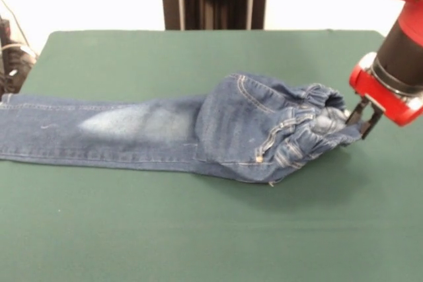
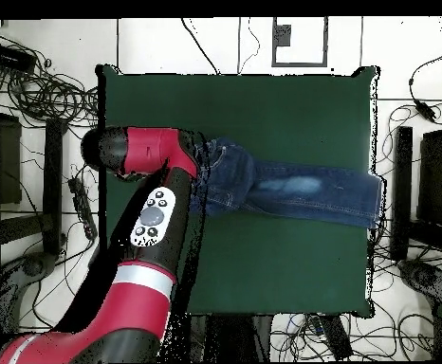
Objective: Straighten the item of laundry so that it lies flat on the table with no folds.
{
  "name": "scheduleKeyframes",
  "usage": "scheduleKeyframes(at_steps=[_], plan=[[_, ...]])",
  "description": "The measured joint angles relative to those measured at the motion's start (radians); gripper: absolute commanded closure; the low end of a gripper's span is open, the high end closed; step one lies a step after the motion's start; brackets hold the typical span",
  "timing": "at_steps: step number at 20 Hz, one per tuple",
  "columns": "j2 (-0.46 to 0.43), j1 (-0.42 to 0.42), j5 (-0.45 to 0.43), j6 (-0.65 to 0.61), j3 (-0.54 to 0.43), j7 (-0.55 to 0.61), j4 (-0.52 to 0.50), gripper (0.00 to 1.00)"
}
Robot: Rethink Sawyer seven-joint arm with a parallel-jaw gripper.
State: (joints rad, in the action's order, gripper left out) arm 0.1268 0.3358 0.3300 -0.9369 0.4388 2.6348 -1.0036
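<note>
One pair of jeans [image 1: 198, 133] lies crumpled on the green desk [image 1: 198, 229], its bunched waistband pinched between the end effector [image 1: 361, 120] fingers, legs trailing away from it.

Jeans [image 1: 198, 133] on green table [image 1: 198, 229]

jeans [image 1: 198, 130] on table [image 1: 198, 229], gripper [image 1: 362, 121] at waistband

One pair of blue denim jeans [image 1: 198, 130] is counted, lying across the middle of the frame, with one faded pale patch [image 1: 135, 122] seen left of centre and one brass rivet [image 1: 258, 160] seen lower centre. One green table [image 1: 198, 229] is counted. One red and black arm [image 2: 154, 237] is counted, with one gripper [image 1: 362, 122] at the right edge.
</note>
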Motion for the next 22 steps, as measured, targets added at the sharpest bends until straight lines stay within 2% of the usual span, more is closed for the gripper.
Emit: scheduleKeyframes(at_steps=[8, 22], plan=[[-0.04, 0.001, 0.004, -0.072, 0.021, 0.044, 0.064, 1.0], [-0.092, 0.001, 0.011, -0.083, 0.031, 0.099, 0.135, 1.0]])
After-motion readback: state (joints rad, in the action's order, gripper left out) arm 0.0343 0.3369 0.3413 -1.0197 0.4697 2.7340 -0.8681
